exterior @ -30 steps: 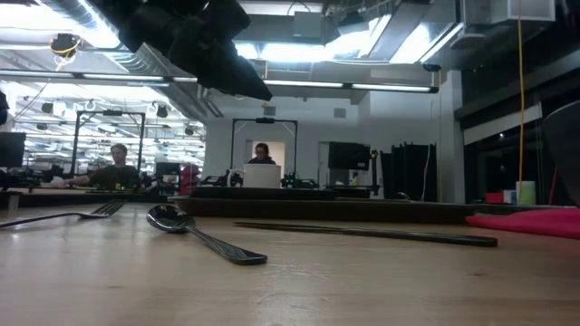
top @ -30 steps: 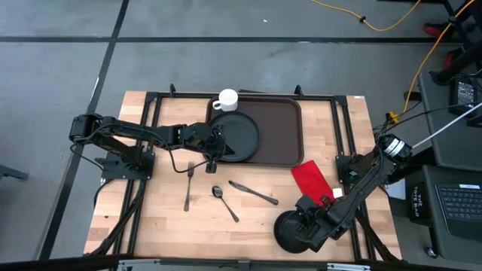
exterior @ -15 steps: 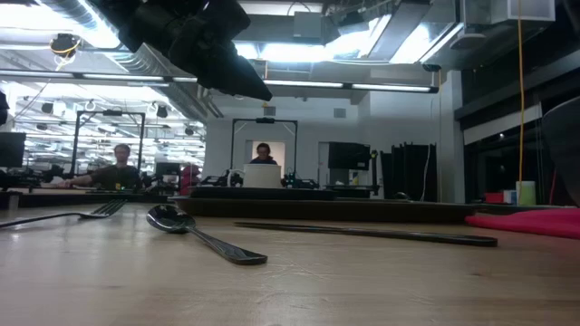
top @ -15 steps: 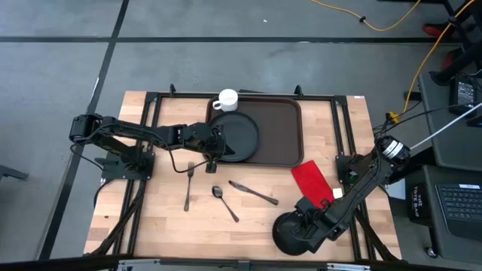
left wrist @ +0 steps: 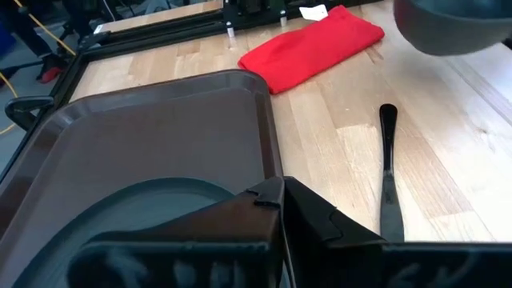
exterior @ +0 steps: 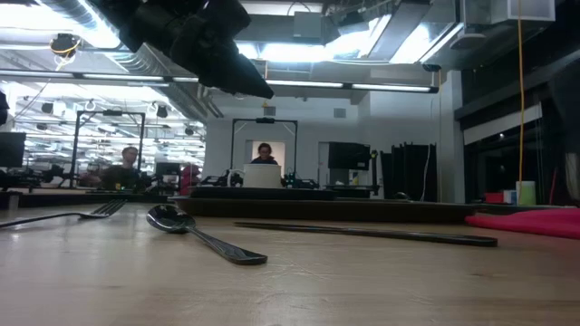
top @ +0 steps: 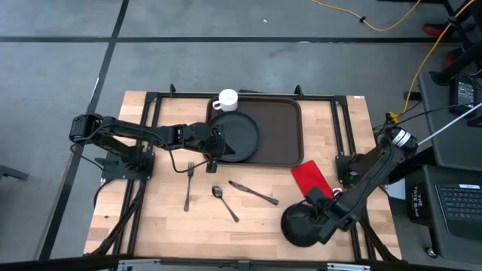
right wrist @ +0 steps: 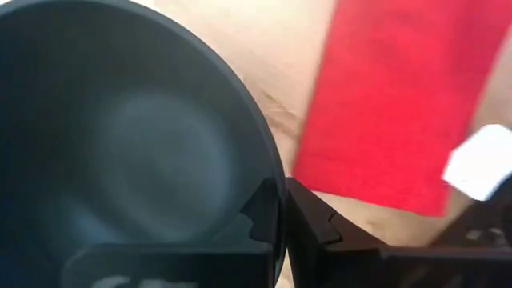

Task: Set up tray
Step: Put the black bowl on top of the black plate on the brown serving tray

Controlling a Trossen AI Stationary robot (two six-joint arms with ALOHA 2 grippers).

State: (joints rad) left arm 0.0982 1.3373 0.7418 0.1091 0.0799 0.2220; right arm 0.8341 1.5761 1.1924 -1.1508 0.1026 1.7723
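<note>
The dark brown tray [top: 275, 128] lies at the table's far middle. A round black plate [top: 237, 134] rests on its left part, and a white mug [top: 226, 98] stands at its far left corner. My left gripper [top: 214, 148] is shut above the plate's near-left rim. My right gripper [top: 325, 214] is shut on a black bowl [top: 301, 224] over the table's near right part, beside the red napkin [top: 312, 181]. The left wrist view shows the tray [left wrist: 160, 120], the napkin [left wrist: 312, 44] and the bowl [left wrist: 448, 24]. My left gripper hangs empty above the plate's rim [left wrist: 240, 200], coming at a slant from the table's left. The plate [left wrist: 144, 216] lies flat inside the tray. My right gripper pinches the bowl's rim [right wrist: 276, 180] on the bowl's right side, one finger [right wrist: 260, 212] inside and one finger [right wrist: 316, 220] outside. The bowl [right wrist: 128, 160] is upright and off the table.
A fork [top: 187, 184], a spoon [top: 224, 202] and a knife [top: 254, 193] lie on the bare wood near the table's middle, between the tray and the near edge. The tray's right part is free. People sit at desks in the room beyond.
My right gripper has carried the bowl up off the table and a little toward the right and far edges, closer to the napkin. My left gripper has kept still above the plate.
</note>
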